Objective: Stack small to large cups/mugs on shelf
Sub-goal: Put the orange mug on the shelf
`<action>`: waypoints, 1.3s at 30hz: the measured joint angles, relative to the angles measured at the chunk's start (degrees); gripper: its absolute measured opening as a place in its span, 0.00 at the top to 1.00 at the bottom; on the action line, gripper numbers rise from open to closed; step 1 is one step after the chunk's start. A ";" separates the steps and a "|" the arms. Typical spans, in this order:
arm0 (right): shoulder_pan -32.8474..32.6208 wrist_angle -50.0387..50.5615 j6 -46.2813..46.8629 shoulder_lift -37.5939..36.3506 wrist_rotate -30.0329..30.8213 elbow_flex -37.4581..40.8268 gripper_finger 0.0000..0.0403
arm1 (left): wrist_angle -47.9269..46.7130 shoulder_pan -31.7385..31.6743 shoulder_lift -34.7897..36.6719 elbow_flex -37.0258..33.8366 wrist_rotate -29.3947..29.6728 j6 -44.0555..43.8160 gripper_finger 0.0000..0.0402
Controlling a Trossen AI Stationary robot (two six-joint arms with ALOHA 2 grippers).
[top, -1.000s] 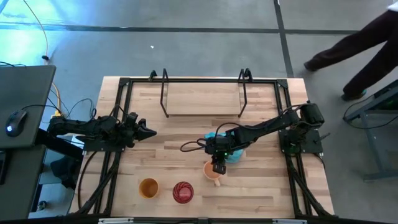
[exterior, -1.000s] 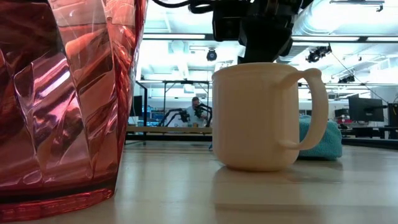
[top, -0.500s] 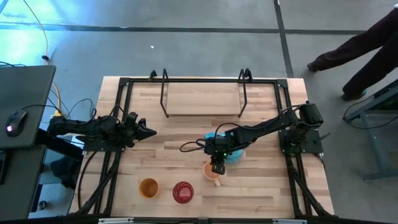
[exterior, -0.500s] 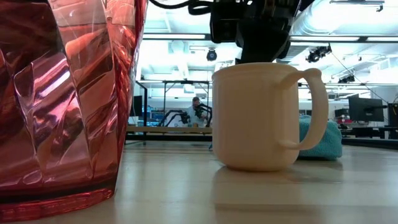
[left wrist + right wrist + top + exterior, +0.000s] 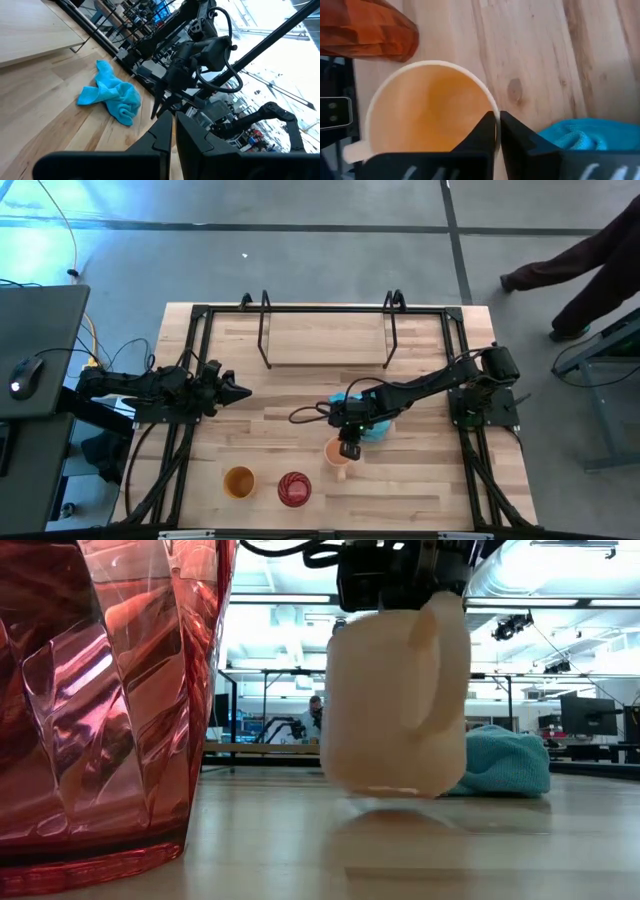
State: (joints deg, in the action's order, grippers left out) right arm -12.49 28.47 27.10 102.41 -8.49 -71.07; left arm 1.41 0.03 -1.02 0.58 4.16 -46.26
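**Desk:** What have you got on screen?

**Me:** A grey concrete floor around a butcher-block table (image 5: 420, 480), and a person's dark trouser legs (image 5: 580, 255) crossing the floor past the far right corner. On the table, the shelf (image 5: 325, 340) sits at the back, a light wood board in a thin black rod frame, and I see nothing on it.

**Desk:** And the arms?

**Me:** My right gripper (image 5: 348, 448) is out over the middle of the table, right at the mug (image 5: 395, 705). The wrist camera shows its two fingers (image 5: 485, 135) pressed together on the mug's rim, one inside and one outside the wall. From table level the mug is tilted and clear of the wood, handle turned toward the camera, a shadow under its base.

**Desk:** So it's held?

**Me:** Yes, pinched by the rim. The turquoise cloth (image 5: 375, 428) lies just behind it, crumpled on the table.

**Desk:** The other cups?

**Me:** Both near the front edge, upright. The red ribbed cup (image 5: 294, 489) is left of the mug, and the yellow-orange cup (image 5: 239, 481) is just left of the red one, apart from it. The red one fills the left of the low camera.

**Desk:** Left arm?

**Me:** My left gripper (image 5: 238, 391) waits at the table's left side, fingers closed on nothing, pointing toward the centre.
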 joint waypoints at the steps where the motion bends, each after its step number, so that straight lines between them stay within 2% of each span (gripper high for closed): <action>1: 0.02 -0.01 0.16 0.00 -0.13 0.00 0.99 | 0.00 0.00 0.00 -0.01 0.00 0.00 0.97; 11: 1.40 0.75 2.68 0.02 -1.44 0.00 1.00 | -0.02 0.00 0.00 0.00 0.00 0.15 0.97; 15: 1.74 5.29 2.27 0.02 -1.50 -2.10 1.00 | -0.02 0.00 0.00 0.00 0.00 0.15 0.97; 28: 6.22 25.98 -7.54 0.00 2.50 -16.55 1.00 | 0.00 -0.01 0.00 0.00 0.00 0.85 0.97; 33: 9.61 35.70 -12.70 -0.02 6.08 -22.36 1.00 | -0.01 -0.01 0.00 0.00 -0.01 0.84 0.97; 39: 14.83 38.31 -18.20 -0.09 8.10 -24.77 1.00 | -0.02 0.00 0.00 0.00 -0.02 0.85 0.97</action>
State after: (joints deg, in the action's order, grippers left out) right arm 2.33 66.78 8.90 102.32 -0.38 -95.83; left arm 1.39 0.03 -1.02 0.58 4.14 -45.41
